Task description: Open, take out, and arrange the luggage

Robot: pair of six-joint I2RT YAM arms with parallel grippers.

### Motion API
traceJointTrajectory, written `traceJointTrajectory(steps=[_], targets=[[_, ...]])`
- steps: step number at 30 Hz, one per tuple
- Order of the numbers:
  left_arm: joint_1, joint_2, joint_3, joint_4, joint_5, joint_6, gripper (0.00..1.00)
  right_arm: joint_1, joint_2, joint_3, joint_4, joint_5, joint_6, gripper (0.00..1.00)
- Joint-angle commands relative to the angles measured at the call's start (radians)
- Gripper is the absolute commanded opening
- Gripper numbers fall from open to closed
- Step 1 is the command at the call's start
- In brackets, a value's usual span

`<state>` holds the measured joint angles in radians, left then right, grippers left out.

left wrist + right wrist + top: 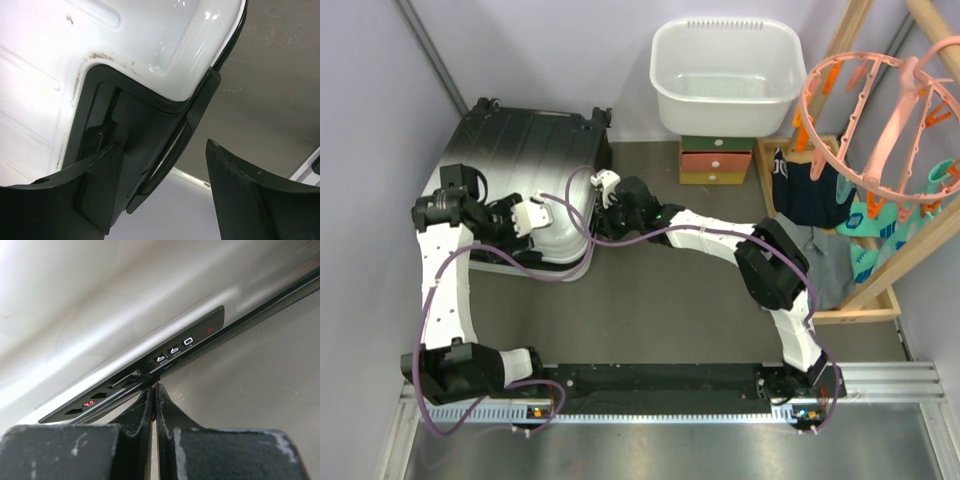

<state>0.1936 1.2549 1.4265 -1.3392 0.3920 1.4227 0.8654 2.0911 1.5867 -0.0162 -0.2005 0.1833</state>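
Luggage (520, 150), hard-shell ribbed suitcase fading black to white: closed, flat on bench (670, 320), far left. Left fingers (245, 195): spread, straddling black handle (165, 150), likely steadying. Right fingers (150, 410): pinched together, tip at combination lock (172, 350), probably to release it.

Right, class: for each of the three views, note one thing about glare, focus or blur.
Top view: even light, sharp, sheen on the white end of the luggage. Left wrist view: glare spots on the white shell; the open left gripper looks soft-edged. Right wrist view: shell washed out and blurred; the combination lock is sharper, beyond the shut right gripper.
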Motion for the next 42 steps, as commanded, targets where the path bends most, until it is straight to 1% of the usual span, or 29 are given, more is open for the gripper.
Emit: traceJointTrajectory(steps=[1, 3, 4, 7, 9, 11, 13, 15, 16, 17, 19, 22, 25, 27, 28, 29, 32, 36, 40, 42], targets=[[-0.013, 0.018, -0.038, -0.06, -0.044, 0.05, 0.72, 0.0, -0.014, 0.044, 0.105, -0.022, -0.004, 0.0], [-0.016, 0.014, -0.078, 0.0, -0.053, 0.036, 0.72, 0.0, -0.013, 0.045, 0.105, -0.023, -0.004, 0.0], [-0.017, 0.011, -0.09, 0.055, -0.062, 0.032, 0.72, 0.0, -0.011, 0.047, 0.107, -0.025, -0.004, 0.0], [-0.042, 0.0, -0.135, 0.132, -0.09, 0.036, 0.72, 0.0, -0.006, 0.052, 0.105, -0.036, 0.002, 0.0], [-0.059, 0.008, -0.156, 0.135, -0.102, 0.048, 0.72, 0.0, -0.005, 0.052, 0.105, -0.034, 0.004, 0.0], [-0.068, 0.015, -0.187, 0.127, -0.131, 0.056, 0.7, 0.0, -0.003, 0.052, 0.105, -0.028, 0.004, 0.0], [-0.075, 0.023, -0.207, 0.123, -0.148, 0.062, 0.62, 0.0, -0.005, 0.053, 0.102, -0.027, 0.007, 0.0], [-0.077, 0.015, -0.219, 0.094, -0.157, 0.085, 0.35, 0.0, -0.006, 0.058, 0.088, -0.019, 0.005, 0.0], [-0.075, 0.012, -0.218, 0.074, -0.159, 0.099, 0.16, 0.0, -0.008, 0.059, 0.084, -0.007, 0.004, 0.0], [-0.075, 0.006, -0.209, 0.065, -0.165, 0.099, 0.0, 0.0, -0.011, 0.059, 0.081, -0.001, 0.002, 0.0], [-0.075, -0.021, -0.193, 0.046, -0.176, 0.082, 0.0, -0.005, -0.013, 0.064, 0.068, 0.016, 0.002, 0.0], [-0.075, -0.078, -0.172, -0.001, -0.205, 0.097, 0.0, -0.02, -0.014, 0.079, 0.042, 0.036, 0.013, 0.0], [-0.068, -0.147, -0.178, -0.053, -0.212, 0.149, 0.0, -0.048, -0.022, 0.076, 0.044, 0.061, 0.038, 0.0], [-0.065, -0.166, -0.182, -0.089, -0.214, 0.171, 0.0, -0.065, -0.01, 0.097, 0.033, 0.062, 0.054, 0.0], [-0.065, -0.173, -0.182, -0.13, -0.203, 0.173, 0.0, -0.084, 0.0, 0.114, 0.022, 0.065, 0.058, 0.0], [-0.065, -0.181, -0.176, -0.143, -0.199, 0.173, 0.0, -0.092, 0.012, 0.158, -0.023, 0.069, 0.056, 0.0], [-0.065, -0.198, -0.17, -0.166, -0.183, 0.165, 0.0, -0.124, 0.049, 0.215, -0.053, 0.084, 0.056, 0.0], [-0.065, -0.227, -0.175, -0.167, -0.206, 0.163, 0.0, -0.158, 0.07, 0.265, -0.048, 0.134, 0.03, 0.0], [-0.065, -0.262, -0.192, -0.169, -0.216, 0.171, 0.0, -0.2, 0.119, 0.335, 0.004, 0.128, 0.036, 0.0], [-0.065, -0.275, -0.196, -0.169, -0.216, 0.18, 0.0, -0.207, 0.168, 0.416, -0.001, 0.147, 0.01, 0.0]])
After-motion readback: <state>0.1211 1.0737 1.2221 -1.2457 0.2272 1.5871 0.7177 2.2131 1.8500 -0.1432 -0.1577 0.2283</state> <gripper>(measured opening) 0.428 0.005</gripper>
